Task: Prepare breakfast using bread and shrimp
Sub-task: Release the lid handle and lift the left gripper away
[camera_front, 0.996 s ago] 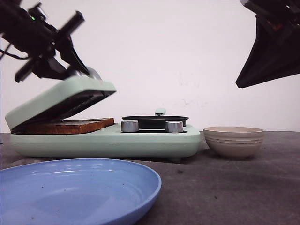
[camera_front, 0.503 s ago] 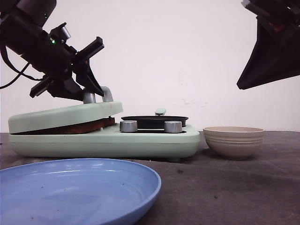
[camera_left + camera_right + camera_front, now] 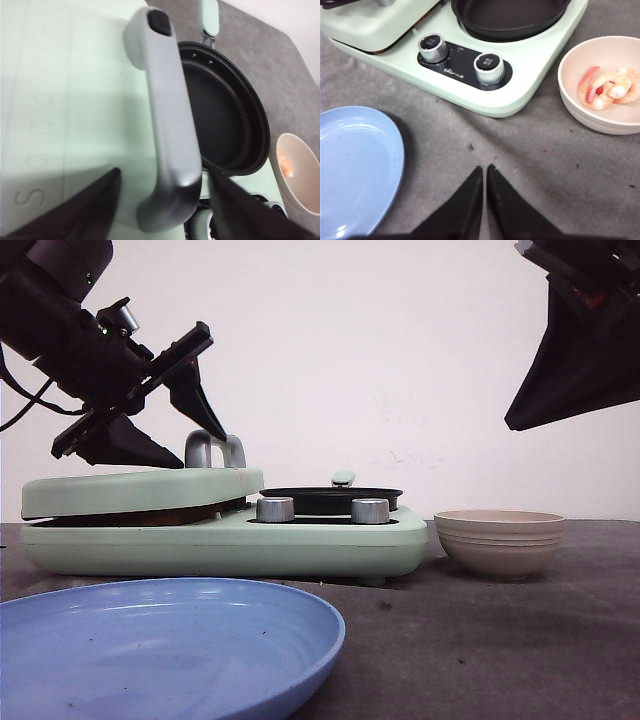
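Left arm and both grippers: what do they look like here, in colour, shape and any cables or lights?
The left arm is black, with a small green light, a silver knob and a black cable. The left gripper and right gripper have matte black fingers tapering to wedge points.

Plain white wall [image 3: 400, 360] behind seemingly grey tabletop [image 3: 480, 640].

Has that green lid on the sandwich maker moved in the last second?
Yes. The lid has swung down toward the fixed green base, from propped open to nearly shut over the bread.
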`<state>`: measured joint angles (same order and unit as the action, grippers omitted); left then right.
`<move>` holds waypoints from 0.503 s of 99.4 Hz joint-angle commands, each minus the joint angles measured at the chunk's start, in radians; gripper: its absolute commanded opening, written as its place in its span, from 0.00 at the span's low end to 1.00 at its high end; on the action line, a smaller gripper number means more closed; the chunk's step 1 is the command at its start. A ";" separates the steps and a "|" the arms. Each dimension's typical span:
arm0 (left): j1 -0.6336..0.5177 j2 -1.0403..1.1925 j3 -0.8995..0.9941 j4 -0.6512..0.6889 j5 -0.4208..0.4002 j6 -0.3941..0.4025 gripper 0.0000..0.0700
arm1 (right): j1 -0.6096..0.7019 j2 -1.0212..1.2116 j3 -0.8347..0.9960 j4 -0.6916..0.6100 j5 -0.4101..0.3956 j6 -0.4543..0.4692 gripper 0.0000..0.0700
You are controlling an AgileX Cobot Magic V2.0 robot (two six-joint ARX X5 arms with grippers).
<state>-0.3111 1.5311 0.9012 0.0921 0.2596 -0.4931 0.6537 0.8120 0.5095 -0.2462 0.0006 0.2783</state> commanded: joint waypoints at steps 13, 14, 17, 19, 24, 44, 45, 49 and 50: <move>0.012 0.031 -0.013 -0.091 0.051 -0.031 0.57 | 0.008 0.003 0.006 0.006 0.001 0.011 0.00; 0.013 0.029 -0.011 -0.092 0.055 -0.031 0.57 | 0.008 0.003 0.006 0.006 0.001 0.011 0.00; 0.014 0.020 -0.004 -0.092 0.065 -0.031 0.57 | 0.008 0.003 0.006 0.006 0.001 0.010 0.00; 0.015 0.012 0.001 -0.092 0.071 -0.031 0.57 | 0.008 0.003 0.006 0.006 0.001 0.011 0.00; 0.018 -0.009 0.016 -0.092 0.082 -0.031 0.57 | 0.008 0.003 0.006 0.006 0.001 0.010 0.00; 0.025 -0.145 0.073 -0.093 0.083 0.016 0.57 | 0.008 0.003 0.006 0.007 0.008 0.010 0.00; 0.025 -0.154 0.075 -0.093 0.083 0.023 0.57 | 0.008 0.003 0.006 0.007 0.009 0.010 0.00; 0.026 -0.190 0.082 -0.093 0.080 0.048 0.57 | 0.008 0.003 0.006 0.008 0.011 0.010 0.00; 0.026 -0.199 0.084 -0.093 0.080 0.056 0.57 | 0.008 0.003 0.006 0.008 0.013 0.010 0.00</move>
<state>-0.2852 1.3819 0.9482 -0.0231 0.3397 -0.4961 0.6537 0.8120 0.5095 -0.2462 0.0048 0.2783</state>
